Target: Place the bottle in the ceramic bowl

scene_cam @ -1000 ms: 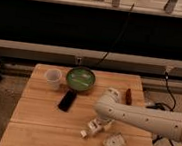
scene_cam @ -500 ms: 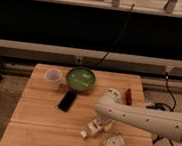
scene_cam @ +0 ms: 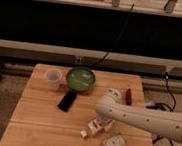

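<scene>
The bottle (scene_cam: 88, 130) lies on the wooden table (scene_cam: 38, 118), small and white, with its narrow end pointing to the front left. My gripper (scene_cam: 99, 123) is down on the table right at the bottle's upper end, at the tip of the white arm (scene_cam: 144, 119) that reaches in from the right. The bottle's far end is hidden by the gripper. The ceramic bowl (scene_cam: 81, 79), green inside with a dark rim, stands at the back of the table, well behind the gripper.
A translucent white cup (scene_cam: 53, 78) stands left of the bowl. A black phone (scene_cam: 66, 100) lies in front of the bowl. A squarish white packet (scene_cam: 114, 143) lies near the front edge. A small red-brown object (scene_cam: 129, 95) sits at the back right.
</scene>
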`<state>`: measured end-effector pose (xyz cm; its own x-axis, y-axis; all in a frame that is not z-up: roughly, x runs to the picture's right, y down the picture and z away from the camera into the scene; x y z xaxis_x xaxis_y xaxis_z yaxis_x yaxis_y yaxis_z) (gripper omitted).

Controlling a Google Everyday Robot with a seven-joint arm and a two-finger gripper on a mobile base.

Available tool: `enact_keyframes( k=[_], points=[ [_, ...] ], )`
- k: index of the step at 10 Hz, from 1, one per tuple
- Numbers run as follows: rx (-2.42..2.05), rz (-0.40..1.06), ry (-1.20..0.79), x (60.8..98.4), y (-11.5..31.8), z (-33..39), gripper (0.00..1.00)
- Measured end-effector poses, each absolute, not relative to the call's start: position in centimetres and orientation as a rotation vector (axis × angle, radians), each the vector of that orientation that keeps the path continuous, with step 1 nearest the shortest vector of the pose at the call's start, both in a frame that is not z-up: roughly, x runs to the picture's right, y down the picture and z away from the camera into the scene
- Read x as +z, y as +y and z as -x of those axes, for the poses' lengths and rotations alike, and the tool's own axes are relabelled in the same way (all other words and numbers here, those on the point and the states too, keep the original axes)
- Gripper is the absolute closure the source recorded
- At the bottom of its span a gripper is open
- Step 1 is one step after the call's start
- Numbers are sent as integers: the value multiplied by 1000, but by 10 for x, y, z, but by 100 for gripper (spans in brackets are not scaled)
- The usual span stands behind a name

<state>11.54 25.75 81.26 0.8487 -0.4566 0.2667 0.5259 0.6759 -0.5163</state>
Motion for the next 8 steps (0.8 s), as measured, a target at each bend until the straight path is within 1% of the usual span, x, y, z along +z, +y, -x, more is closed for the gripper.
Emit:
enact_keyframes(
  k=[1,2,3,4,5,6,7,8],
  points=[
    [-555,617,-119,812,257,-115,59],
    [-557,617,-120,810,256,-114,58],
    [-557,617,-121,810,256,-114,59],
    [-552,618,-119,811,257,-114,64],
    [-549,619,-116,812,257,-115,65],
    [-545,617,-114,813,256,-115,63],
    [-545,617,-114,811,256,-116,59],
    [-545,616,-114,811,256,-116,59]
  ],
)
